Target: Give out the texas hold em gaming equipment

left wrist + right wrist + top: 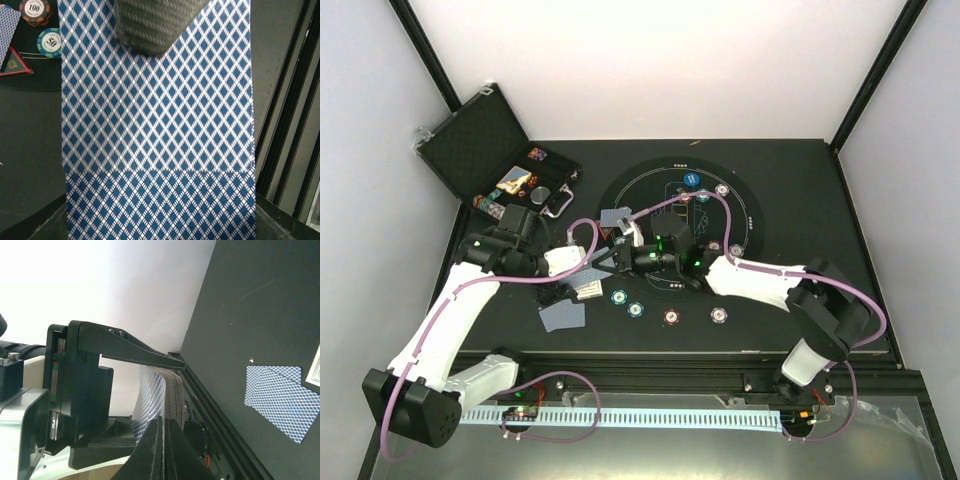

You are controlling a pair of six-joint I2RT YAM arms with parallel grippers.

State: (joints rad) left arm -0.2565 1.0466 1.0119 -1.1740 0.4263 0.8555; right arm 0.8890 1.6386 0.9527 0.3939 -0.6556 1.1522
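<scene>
Left of table centre: both grippers meet at a deck of cards. Left gripper [588, 262] pinches it. Right gripper [167, 405] jaws pressed onto the top card's back. Two cards [562, 316] lie nr front edge; chips [671, 317] beside them.

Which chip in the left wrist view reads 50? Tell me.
The teal-rimmed chip, lower of the two; the brown-red chip above it reads 100.

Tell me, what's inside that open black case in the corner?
The case holds small colored chips and some shiny items in its foam tray; the left arm covers its near end, so anything there is hidden.
</scene>
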